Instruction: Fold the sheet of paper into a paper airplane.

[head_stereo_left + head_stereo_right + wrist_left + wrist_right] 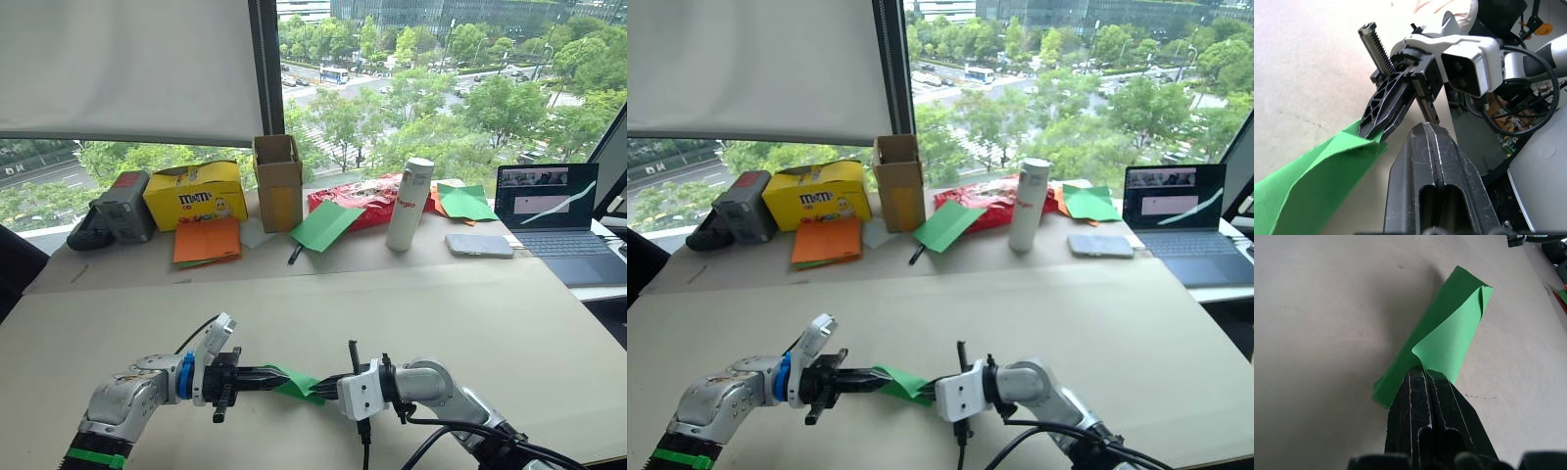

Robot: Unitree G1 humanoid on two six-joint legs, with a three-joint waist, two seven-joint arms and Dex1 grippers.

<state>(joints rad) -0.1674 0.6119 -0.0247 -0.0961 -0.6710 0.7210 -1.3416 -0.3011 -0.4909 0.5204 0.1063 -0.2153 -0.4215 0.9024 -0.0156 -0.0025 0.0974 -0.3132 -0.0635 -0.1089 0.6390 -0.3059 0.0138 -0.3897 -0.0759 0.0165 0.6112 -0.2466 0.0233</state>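
Note:
The sheet of paper (297,384) is bright green, loosely folded over into a narrow layered shape, and hangs just above the tan table (323,304) near its front edge. My right gripper (1422,372) is shut on one end of it, and the other end (1469,293) juts out free. My left gripper (277,376) points at the right gripper (1370,133) from the opposite side. Its fingers (1425,147) are pressed shut, with the paper (1312,186) lying beside them, not between them.
Along the back of the table stand a yellow box (195,193), a cardboard box (278,181), orange sheets (207,240), a spare green sheet (326,225), a red bag (358,196), a white bottle (409,204), a phone (478,245) and a laptop (549,211).

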